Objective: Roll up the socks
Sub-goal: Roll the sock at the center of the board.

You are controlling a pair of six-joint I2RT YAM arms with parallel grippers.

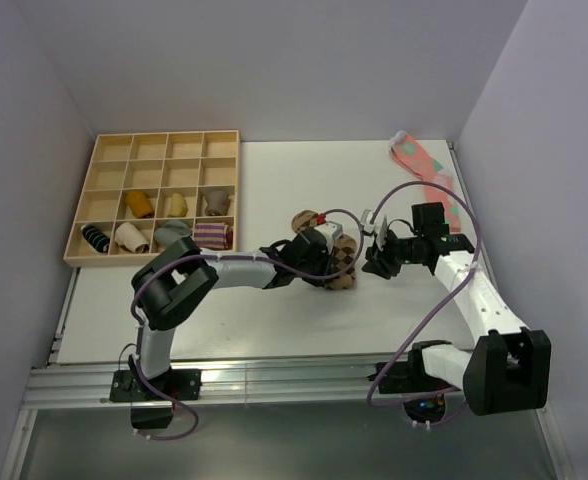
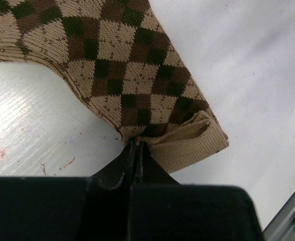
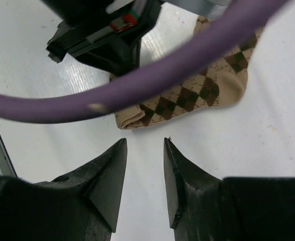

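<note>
The socks [image 2: 127, 65] are tan-brown with dark argyle diamonds and lie flat on the white table, their plain folded cuff [image 2: 187, 145] toward me. My left gripper [image 2: 135, 144] is shut on the socks, pinching the fabric edge next to the cuff. From above, the socks [image 1: 344, 278] lie mid-table with the left gripper [image 1: 330, 262] over them. The right gripper [image 3: 145, 143] is open with nothing between its fingers, just short of the socks' folded end [image 3: 197, 95]. In the top view the right gripper [image 1: 370, 264] is close on their right.
A wooden compartment tray [image 1: 104, 150] at the back left holds several rolled socks. Pink socks with teal spots [image 1: 422, 165] lie at the back right. A tan-brown lump [image 1: 303, 221] sits behind the left wrist. A purple cable [image 3: 152, 75] crosses the right wrist view.
</note>
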